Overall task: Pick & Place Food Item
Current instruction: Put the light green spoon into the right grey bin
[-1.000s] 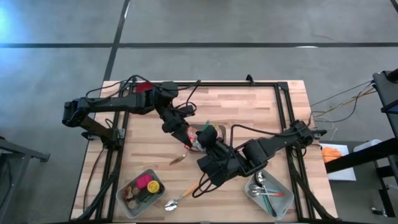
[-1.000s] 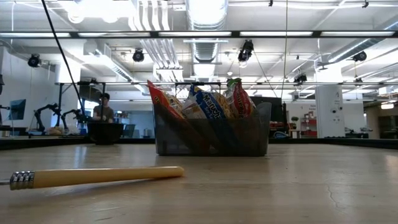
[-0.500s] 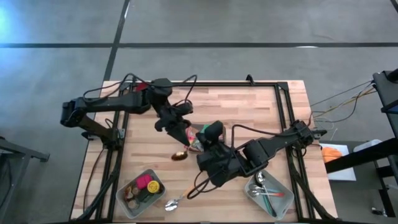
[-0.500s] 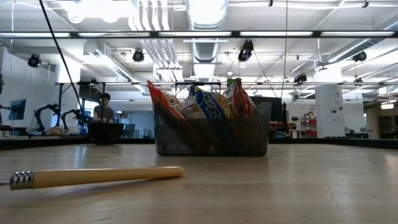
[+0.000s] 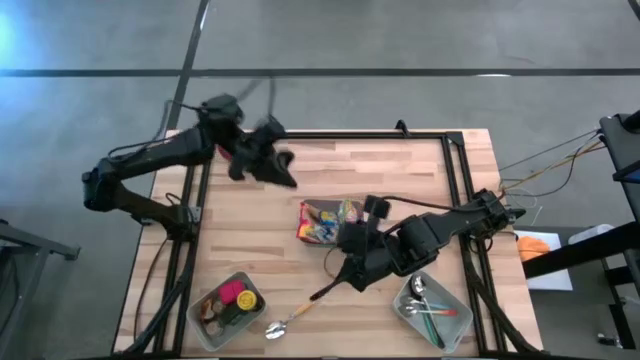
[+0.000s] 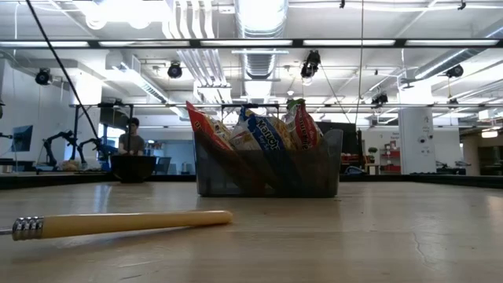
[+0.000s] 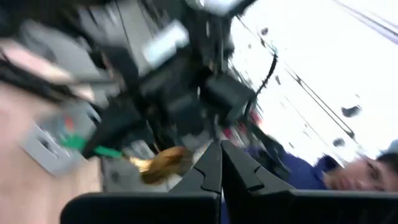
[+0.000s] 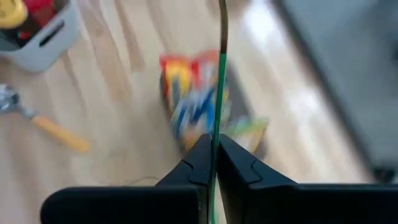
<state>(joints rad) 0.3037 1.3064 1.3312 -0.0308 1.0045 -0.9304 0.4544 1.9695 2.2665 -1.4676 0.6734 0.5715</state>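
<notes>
Snack basket (image 5: 327, 221): set mid-table, packets inside. Right gripper (image 5: 372, 207): just beside the basket; a green-handled spoon is pinched between closed jaws. Left gripper (image 5: 283, 162): closed, empty, near far edge. Risk: spoon slipping out mid-transfer.
</notes>
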